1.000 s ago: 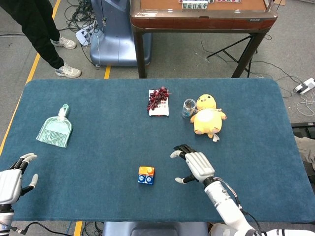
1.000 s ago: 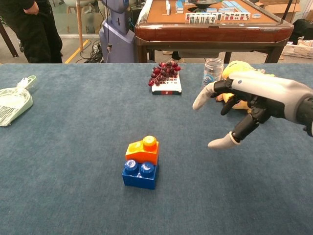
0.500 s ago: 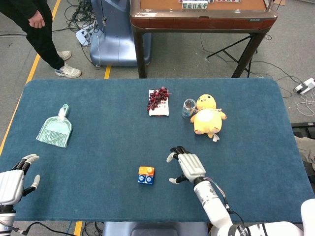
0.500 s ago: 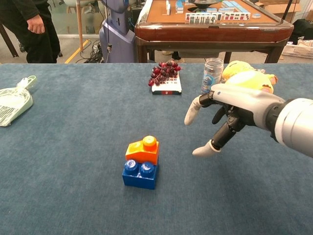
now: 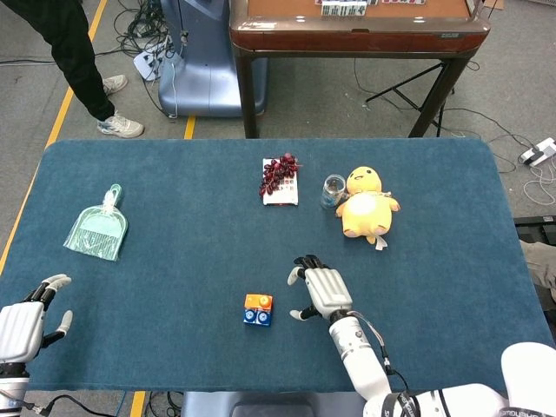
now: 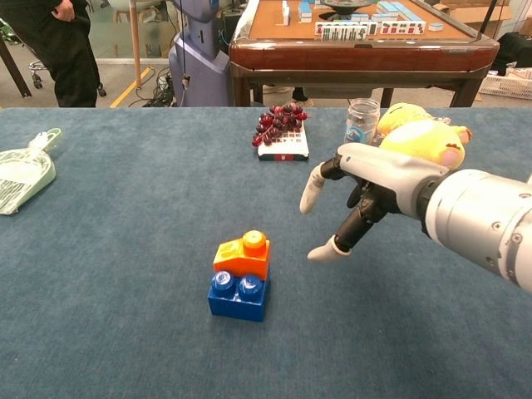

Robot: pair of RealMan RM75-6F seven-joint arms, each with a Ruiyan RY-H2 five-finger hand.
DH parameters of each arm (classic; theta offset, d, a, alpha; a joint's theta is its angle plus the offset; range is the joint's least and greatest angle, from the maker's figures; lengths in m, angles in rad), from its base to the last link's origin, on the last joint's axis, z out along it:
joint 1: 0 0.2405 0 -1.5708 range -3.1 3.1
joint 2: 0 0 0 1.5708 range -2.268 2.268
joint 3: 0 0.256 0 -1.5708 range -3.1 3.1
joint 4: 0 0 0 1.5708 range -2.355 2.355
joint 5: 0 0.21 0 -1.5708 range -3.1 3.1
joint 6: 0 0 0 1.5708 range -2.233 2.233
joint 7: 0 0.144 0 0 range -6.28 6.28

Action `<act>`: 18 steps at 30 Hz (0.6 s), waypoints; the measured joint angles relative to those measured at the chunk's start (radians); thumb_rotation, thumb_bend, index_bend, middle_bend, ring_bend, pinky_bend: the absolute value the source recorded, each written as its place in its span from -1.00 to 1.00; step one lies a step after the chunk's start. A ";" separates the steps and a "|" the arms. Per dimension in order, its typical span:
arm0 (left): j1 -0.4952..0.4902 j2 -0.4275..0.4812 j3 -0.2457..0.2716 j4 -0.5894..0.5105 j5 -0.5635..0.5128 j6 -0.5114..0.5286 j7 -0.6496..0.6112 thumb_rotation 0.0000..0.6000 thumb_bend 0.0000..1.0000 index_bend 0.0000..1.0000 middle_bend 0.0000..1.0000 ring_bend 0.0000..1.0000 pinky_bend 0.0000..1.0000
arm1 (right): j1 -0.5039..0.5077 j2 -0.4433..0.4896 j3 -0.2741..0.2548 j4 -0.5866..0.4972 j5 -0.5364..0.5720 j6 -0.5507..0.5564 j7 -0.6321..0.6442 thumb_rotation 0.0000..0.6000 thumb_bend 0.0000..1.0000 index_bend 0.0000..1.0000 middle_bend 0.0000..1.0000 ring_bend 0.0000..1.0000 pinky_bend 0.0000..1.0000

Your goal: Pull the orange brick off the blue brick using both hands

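An orange brick [image 6: 243, 254] [image 5: 258, 302] with a single stud sits stacked on a blue brick [image 6: 237, 296] [image 5: 256, 318] near the table's front middle. My right hand [image 6: 357, 195] [image 5: 316, 288] hovers just right of the bricks, fingers spread, holding nothing and apart from them. At the front left corner my left hand [image 5: 24, 319] is open over the table edge, far from the bricks; it shows only in the head view.
A green dustpan [image 5: 97, 229] lies at the left. Behind the bricks are a tray of red grapes [image 5: 280, 180], a clear jar [image 5: 332, 190] and a yellow plush duck [image 5: 367, 204]. A person's legs [image 5: 69, 48] stand beyond the table's far left corner.
My right hand has moved left toward the stacked bricks, still spread. My left hand has stayed in place at the corner. The bricks have not moved. The person has shifted.
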 measured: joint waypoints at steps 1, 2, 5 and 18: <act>0.000 0.000 0.000 0.000 0.001 0.001 -0.001 1.00 -0.17 -0.41 -0.54 -0.24 0.27 | 0.002 -0.003 0.001 0.003 -0.001 0.001 0.001 1.00 -0.83 -0.17 -0.68 -0.88 -0.58; 0.000 0.001 0.000 0.000 0.001 0.002 -0.001 1.00 -0.17 -0.41 -0.54 -0.24 0.27 | 0.004 -0.006 0.001 0.006 -0.003 0.003 0.001 1.00 -0.82 -0.17 -0.68 -0.88 -0.58; 0.000 0.002 0.000 -0.003 0.003 0.002 0.002 1.00 -0.17 -0.41 -0.54 -0.24 0.27 | 0.008 -0.015 0.000 0.013 -0.007 0.005 0.003 1.00 -0.78 -0.15 -0.68 -0.88 -0.58; -0.002 -0.004 0.002 -0.002 0.003 -0.004 0.005 1.00 -0.17 -0.41 -0.54 -0.24 0.27 | 0.027 -0.042 -0.009 0.051 -0.039 -0.009 0.016 1.00 -0.99 -0.41 -0.73 -0.90 -0.60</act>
